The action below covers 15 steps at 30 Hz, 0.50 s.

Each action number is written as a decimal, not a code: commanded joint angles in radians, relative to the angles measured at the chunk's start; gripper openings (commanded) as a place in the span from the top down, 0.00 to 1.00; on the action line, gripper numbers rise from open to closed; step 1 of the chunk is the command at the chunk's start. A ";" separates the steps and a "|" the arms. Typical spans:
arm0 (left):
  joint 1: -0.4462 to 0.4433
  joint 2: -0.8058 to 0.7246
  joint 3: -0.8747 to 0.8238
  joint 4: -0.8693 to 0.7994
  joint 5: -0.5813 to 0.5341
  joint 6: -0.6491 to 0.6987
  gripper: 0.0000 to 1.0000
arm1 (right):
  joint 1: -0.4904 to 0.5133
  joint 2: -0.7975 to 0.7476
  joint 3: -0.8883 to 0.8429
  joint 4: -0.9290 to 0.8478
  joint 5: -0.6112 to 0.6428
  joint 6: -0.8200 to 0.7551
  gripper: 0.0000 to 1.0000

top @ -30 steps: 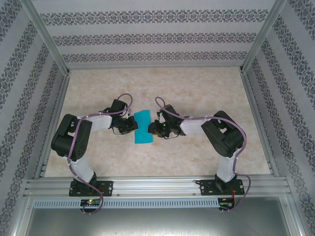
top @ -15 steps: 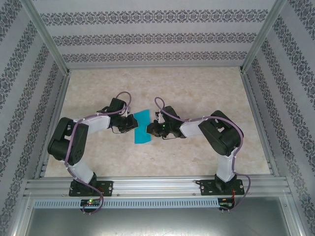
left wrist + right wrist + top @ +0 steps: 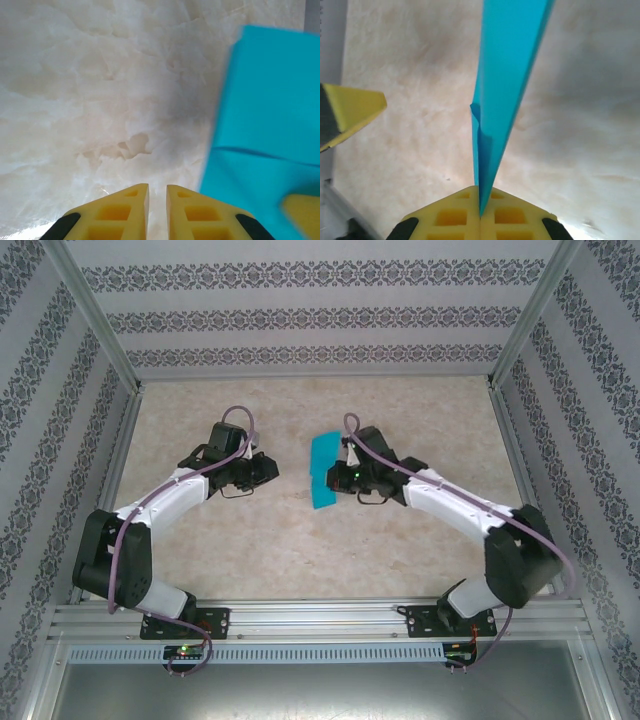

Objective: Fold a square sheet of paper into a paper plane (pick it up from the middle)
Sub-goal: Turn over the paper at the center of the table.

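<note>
The teal sheet of paper (image 3: 323,470) is folded into a narrow strip and hangs above the table at mid-centre. My right gripper (image 3: 340,478) is shut on its right edge. In the right wrist view the paper (image 3: 507,75) rises edge-on from between the closed yellow jaws of the gripper (image 3: 480,199). My left gripper (image 3: 268,468) sits a short way left of the paper, apart from it. In the left wrist view its fingers (image 3: 157,192) stand a narrow gap apart with nothing between them, and the paper (image 3: 270,115) fills the right side.
The marble-patterned table (image 3: 400,550) lies inside a framed enclosure with patterned walls (image 3: 300,320). An aluminium rail (image 3: 320,620) runs along the near edge by the arm bases. A yellow fingertip of the left gripper (image 3: 350,112) shows at the left of the right wrist view.
The right gripper closed on the paper and carried it farther from the bases and to the right. The left gripper let go, parted slightly and rose.
</note>
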 commanded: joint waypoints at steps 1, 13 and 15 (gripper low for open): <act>-0.007 -0.011 0.016 -0.055 -0.018 -0.006 0.80 | 0.020 -0.051 0.122 -0.456 0.389 -0.161 0.98; -0.008 -0.047 0.025 -0.172 -0.236 -0.036 0.80 | 0.216 0.168 0.293 -0.867 0.799 -0.100 1.00; -0.006 -0.061 0.021 -0.223 -0.321 -0.060 0.81 | 0.243 0.234 0.309 -0.866 0.786 -0.075 1.00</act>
